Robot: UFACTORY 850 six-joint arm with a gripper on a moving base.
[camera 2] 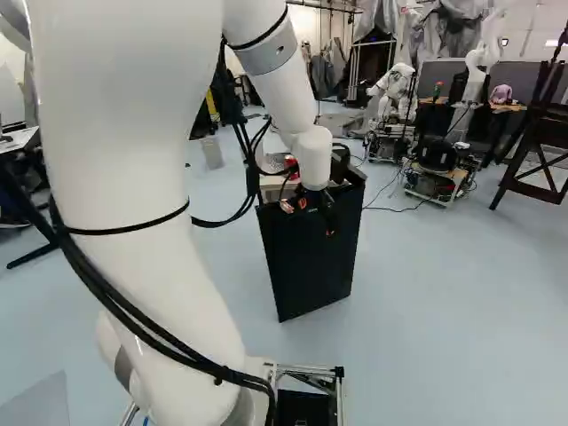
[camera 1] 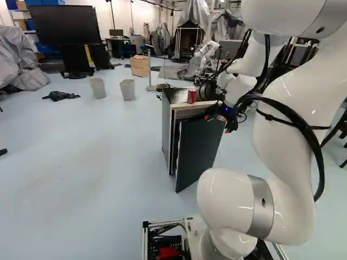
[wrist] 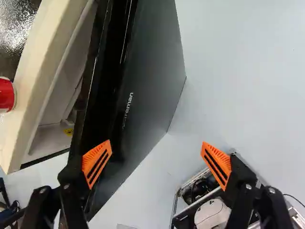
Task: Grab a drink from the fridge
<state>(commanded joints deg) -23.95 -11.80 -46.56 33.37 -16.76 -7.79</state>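
Note:
The dark fridge [camera 1: 167, 130] stands ahead with its door [camera 1: 198, 151] partway open, a pale inner edge showing beside it. At the door's top hangs my gripper [camera 2: 309, 219]. In the wrist view the gripper [wrist: 156, 145] is open; one orange pad [wrist: 96, 161] overlaps the fridge door [wrist: 155, 71] by its edge, the other is over the floor side. Nothing is held. Whether the first finger touches the door I cannot tell. A slice of white interior [wrist: 66, 95] shows behind the door. A red can [camera 1: 191, 96] rests on the fridge's top.
Two grey bins [camera 1: 127, 89] stand on the floor beyond the fridge, near a wooden box [camera 1: 139, 65]. Another robot [camera 2: 397, 89] is farther back, with a wheeled base [camera 2: 439, 177] nearer. A dark wooden frame [camera 2: 532, 142] stands at the right base view's right. My base's frame [wrist: 200, 191] lies below the gripper.

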